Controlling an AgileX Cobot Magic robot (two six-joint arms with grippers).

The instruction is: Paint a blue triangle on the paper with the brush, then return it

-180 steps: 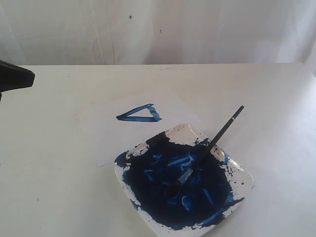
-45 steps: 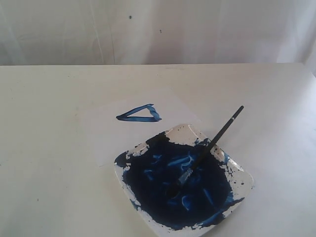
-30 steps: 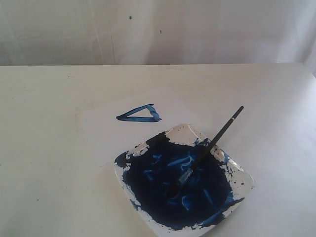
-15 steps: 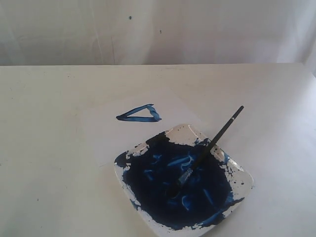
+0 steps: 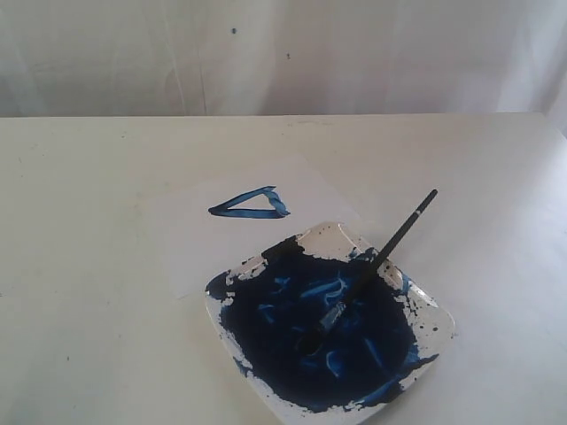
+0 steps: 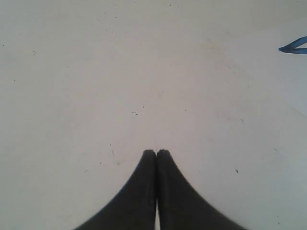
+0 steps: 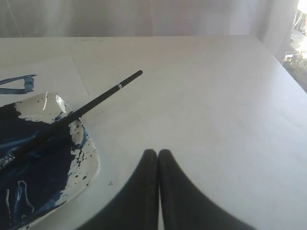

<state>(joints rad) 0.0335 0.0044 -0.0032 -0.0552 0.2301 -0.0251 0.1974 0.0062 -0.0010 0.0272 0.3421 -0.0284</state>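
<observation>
As your wrist cameras show, both pincers are closed and carry nothing. The left gripper (image 6: pixel 156 152) has its two black fingers pressed together over the bare white table (image 6: pixel 72 72). The right gripper (image 7: pixel 158 152) is in the same state, fingers together and empty.

Item 1, the long thin black-handled paintbrush with a silver ferrule (image 5: pixel 381 261): it lies on the square white plate smeared with dark blue paint (image 5: pixel 440 326). Its bristle end is down in the paint. Its handle leans across the plate's rim, and the free end juts out past that rim over the table. In the right wrist view the brush sits apart from the right gripper with bare table between them. Neither finger touches it.

Item 2, the small dark blue triangle outline (image 5: pixel 252 204): it sits flat on the thin white rectangular paper sheet (image 5: pixel 199 252). In your exterior view it is beyond the plate and to the left of the brush handle, close to the plate but not touching it. The paper's near corner reaches the plate's edge, but you cannot tell whether it runs under. In the left wrist view only one corner of the triangle shows, well apart from the left gripper.
</observation>
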